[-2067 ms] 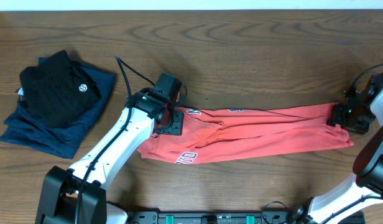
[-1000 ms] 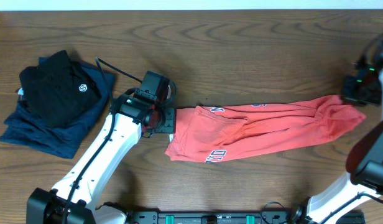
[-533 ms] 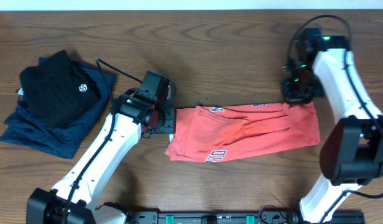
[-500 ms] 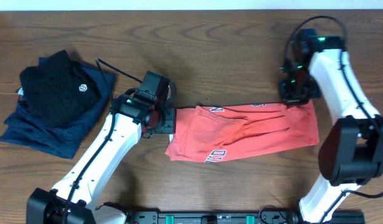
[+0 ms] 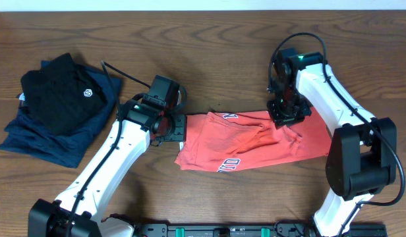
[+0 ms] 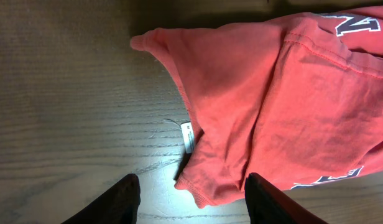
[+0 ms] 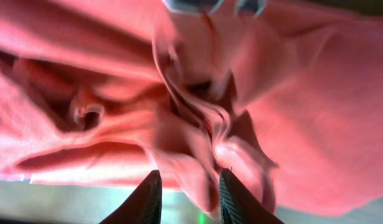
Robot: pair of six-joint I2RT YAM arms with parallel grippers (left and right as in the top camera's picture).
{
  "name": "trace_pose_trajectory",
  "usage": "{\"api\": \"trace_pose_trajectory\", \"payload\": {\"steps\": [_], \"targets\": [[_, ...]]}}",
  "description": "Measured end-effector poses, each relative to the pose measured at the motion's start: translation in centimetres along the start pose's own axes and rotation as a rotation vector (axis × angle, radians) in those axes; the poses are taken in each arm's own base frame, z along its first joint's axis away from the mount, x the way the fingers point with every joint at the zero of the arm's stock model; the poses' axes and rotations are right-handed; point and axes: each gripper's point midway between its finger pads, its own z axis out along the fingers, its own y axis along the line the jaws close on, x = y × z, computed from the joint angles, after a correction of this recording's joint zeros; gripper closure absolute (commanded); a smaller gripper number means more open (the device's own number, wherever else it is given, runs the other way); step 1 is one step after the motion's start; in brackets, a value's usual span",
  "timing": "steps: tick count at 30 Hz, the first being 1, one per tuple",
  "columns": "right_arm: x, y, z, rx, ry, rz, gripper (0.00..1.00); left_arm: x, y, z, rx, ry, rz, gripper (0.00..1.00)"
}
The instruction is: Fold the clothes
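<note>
Here the coral-red T-shirt (image 5: 242,141) lies as a soft, wrinkled band across the middle of the wood-grain table (image 5: 223,52). The left wrist view shows a small white tag (image 6: 187,135) at the shirt's edge. The right wrist view, which is blurred, shows deep bunched folds. The left gripper (image 6: 191,182) stands wide apart and empty, with the shirt's left end just ahead of its fingers. The right gripper (image 5: 286,116) is part open and letting go of a fold in the shirt's upper right part.
</note>
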Motion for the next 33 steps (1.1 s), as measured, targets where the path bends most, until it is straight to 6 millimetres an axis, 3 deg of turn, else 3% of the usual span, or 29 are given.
{"api": "trace_pose_trajectory", "payload": {"steps": [9,14,20,25,29,33], "targets": [[0.9,-0.1,-0.1,0.004,0.037,-0.017,0.73,0.0,0.0,0.0,0.0,0.0,0.0,0.41],[0.3,-3.2,-1.3,0.142,-0.013,0.112,0.67,0.1,0.0,0.0,-0.001,0.004,-0.001,0.4],[0.6,-7.7,-2.8,0.246,-0.067,0.268,0.67,0.1,0.0,0.0,-0.001,0.004,-0.001,0.4],[1.3,-8.6,-0.1,0.238,-0.045,0.309,0.69,0.1,0.0,0.0,-0.001,0.005,-0.001,0.4],[3.2,-7.2,3.1,0.188,0.033,0.278,0.7,0.2,0.1,0.0,-0.002,0.007,-0.001,0.4],[4.5,-4.6,4.7,0.118,0.092,0.168,0.73,0.3,0.1,0.0,-0.005,0.014,-0.002,0.4]]}}
